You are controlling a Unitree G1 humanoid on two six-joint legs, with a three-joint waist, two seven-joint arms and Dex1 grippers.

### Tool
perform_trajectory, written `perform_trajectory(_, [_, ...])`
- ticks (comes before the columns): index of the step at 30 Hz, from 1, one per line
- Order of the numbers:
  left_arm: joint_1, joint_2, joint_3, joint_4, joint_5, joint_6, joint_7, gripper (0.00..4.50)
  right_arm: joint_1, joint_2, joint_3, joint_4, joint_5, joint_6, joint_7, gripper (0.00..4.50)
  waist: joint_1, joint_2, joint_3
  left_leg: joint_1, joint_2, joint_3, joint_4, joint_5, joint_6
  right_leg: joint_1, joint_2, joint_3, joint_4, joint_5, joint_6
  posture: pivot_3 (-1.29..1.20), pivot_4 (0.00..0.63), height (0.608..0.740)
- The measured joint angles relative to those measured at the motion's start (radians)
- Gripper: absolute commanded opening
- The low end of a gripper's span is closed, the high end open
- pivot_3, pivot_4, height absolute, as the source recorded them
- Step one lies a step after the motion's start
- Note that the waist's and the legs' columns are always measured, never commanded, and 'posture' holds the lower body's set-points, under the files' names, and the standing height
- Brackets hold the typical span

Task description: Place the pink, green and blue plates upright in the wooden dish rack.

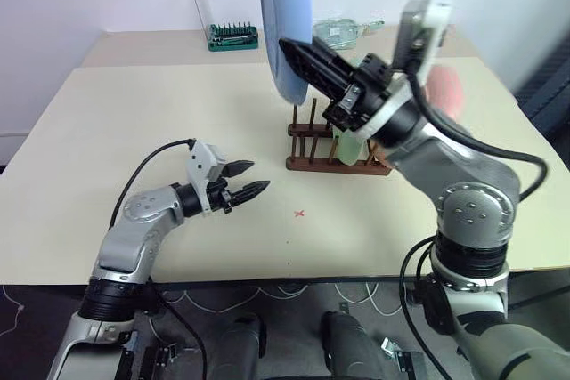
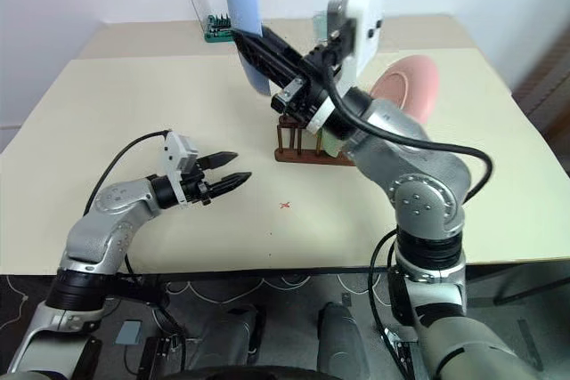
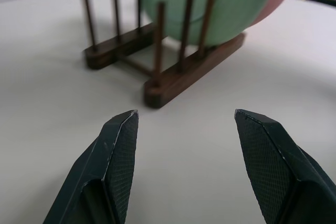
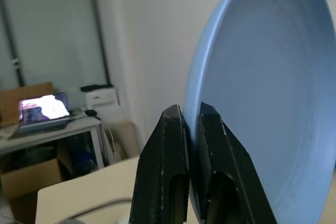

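1. Left gripper: low over the table near its front edge, fingers apart, nothing between them, aimed toward the wooden dish rack.
2. Wooden dish rack: mid-table. Green plate stands upright between its pegs; pink plate stands just to its right.
3. Right gripper: raised above the rack, fingers clamped on the blue plate's rim, plate held upright.
4. Tool holder: far edge.

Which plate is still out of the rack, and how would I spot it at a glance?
Start at the wooden dish rack in the middle of the table, then look above it. The blue plate is held upright there, its rim pinched in the right gripper. The green plate and pink plate already stand in the rack.
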Motion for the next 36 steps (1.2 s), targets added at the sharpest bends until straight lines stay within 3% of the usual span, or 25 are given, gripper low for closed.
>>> perform_trajectory(20, [0.018, 0.003, 0.020, 0.000, 0.007, -0.014, 0.000, 3.02, 0.054, 0.079, -0.094, 0.148, 0.095, 0.162, -0.213, 0.05, -0.010, 0.000, 0.000, 0.000, 0.001, 0.001, -0.002, 0.000, 0.000, -0.002, 0.000, 0.000, 0.001, 0.000, 0.000, 0.00, 0.150, 0.740])
perform_trajectory(23, [0.018, 0.001, 0.020, 0.000, 0.008, -0.014, 0.002, 3.02, 0.053, 0.079, -0.096, 0.149, 0.099, 0.172, -0.218, 1.07, -0.009, 0.000, 0.000, 0.000, 0.001, 0.001, -0.002, 0.000, 0.000, -0.002, 0.000, 0.000, 0.001, 0.000, 0.000, 0.00, 0.150, 0.740])
perform_trajectory(26, [0.018, -0.006, 0.018, -0.003, 0.008, -0.014, 0.004, 3.02, 0.052, 0.074, -0.092, 0.148, 0.091, 0.171, -0.213, 2.48, -0.009, 0.000, 0.000, 0.000, 0.001, 0.001, -0.002, 0.000, 0.000, -0.002, 0.000, 0.000, 0.001, 0.000, 0.000, 0.00, 0.150, 0.740])
perform_trajectory(32, [0.018, -0.008, 0.011, -0.012, 0.008, -0.013, 0.004, 3.02, 0.030, 0.000, -0.032, 0.111, -0.009, 0.149, -0.135, 2.48, -0.009, 0.000, 0.000, 0.000, 0.001, 0.001, -0.002, 0.000, 0.000, -0.002, 0.000, 0.000, 0.001, 0.000, 0.000, 0.00, 0.150, 0.740])
perform_trajectory(36, [0.018, -0.008, 0.009, -0.021, 0.008, -0.013, 0.004, 3.02, -0.034, -0.170, 0.018, 0.055, -0.124, 0.124, -0.040, 2.48, -0.006, 0.001, 0.001, -0.001, 0.001, 0.002, -0.002, 0.000, 0.000, -0.003, 0.000, 0.000, 0.001, 0.000, 0.000, 0.00, 0.150, 0.740])
